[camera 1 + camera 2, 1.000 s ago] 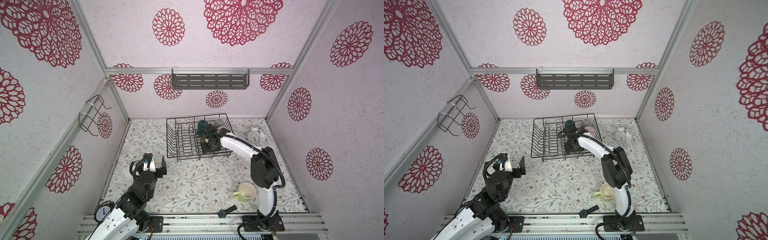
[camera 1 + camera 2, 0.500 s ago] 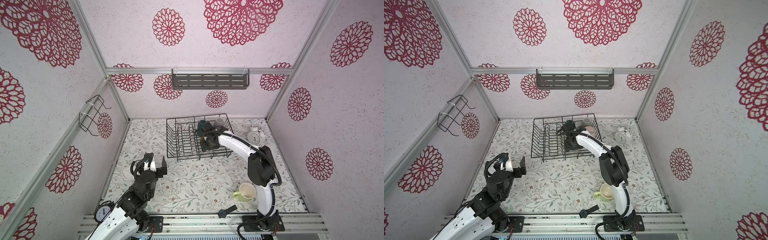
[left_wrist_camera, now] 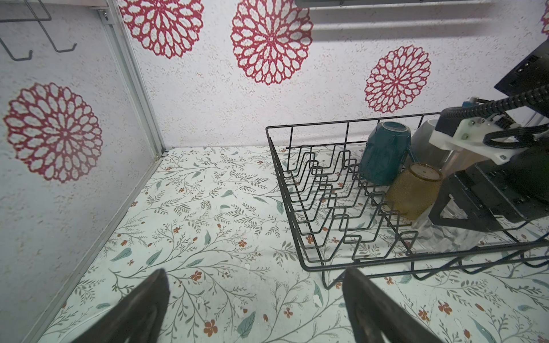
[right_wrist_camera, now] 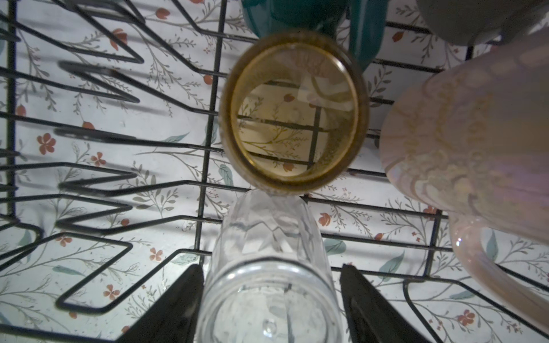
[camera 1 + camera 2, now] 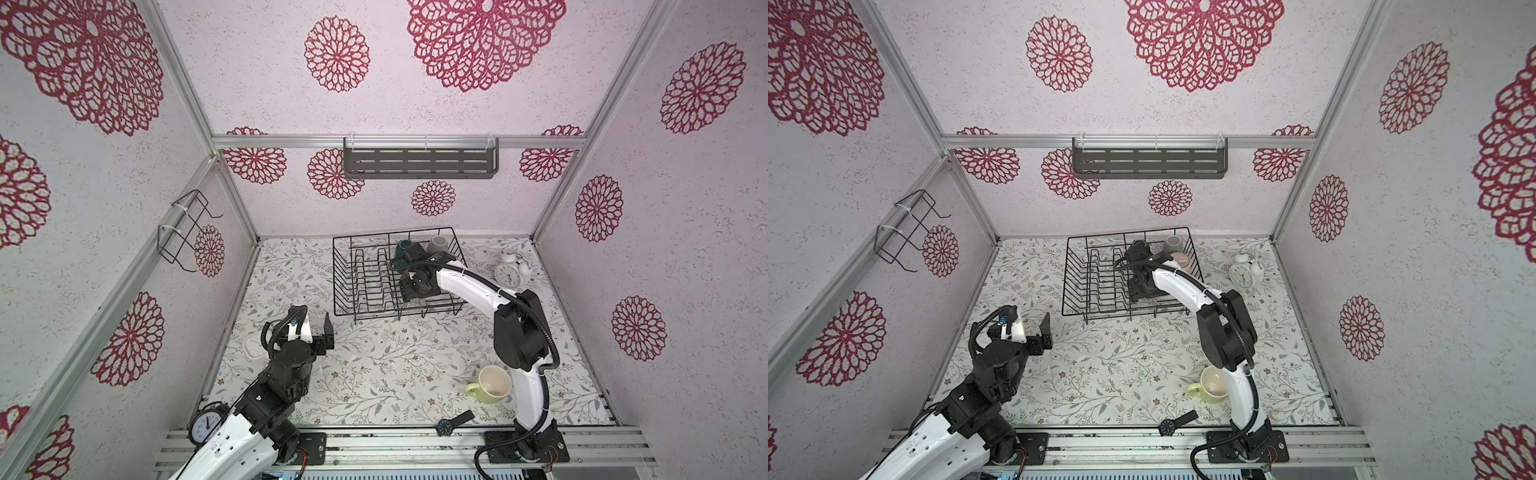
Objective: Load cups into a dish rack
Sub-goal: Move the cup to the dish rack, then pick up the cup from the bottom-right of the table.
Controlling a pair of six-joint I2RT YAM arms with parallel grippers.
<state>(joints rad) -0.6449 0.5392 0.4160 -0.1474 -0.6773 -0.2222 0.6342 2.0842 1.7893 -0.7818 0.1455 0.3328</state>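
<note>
White-and-black left arm crouches at the near edge, its left gripper (image 3: 255,285) above the floral table (image 5: 374,365) with fingers spread wide and empty. A light green mug (image 5: 490,386) sits by the right arm's base. Farther back, that arm reaches into the dish rack (image 5: 365,286). The right gripper (image 4: 270,270) points down, fingers flanking the clear glass (image 4: 267,234); whether they press it I cannot tell. An amber tumbler (image 4: 294,112), dark teal mug (image 3: 383,154), pink mug (image 4: 463,133) and grey mug (image 5: 438,243) crowd beside it. Pale walls carry red rosettes.
</note>
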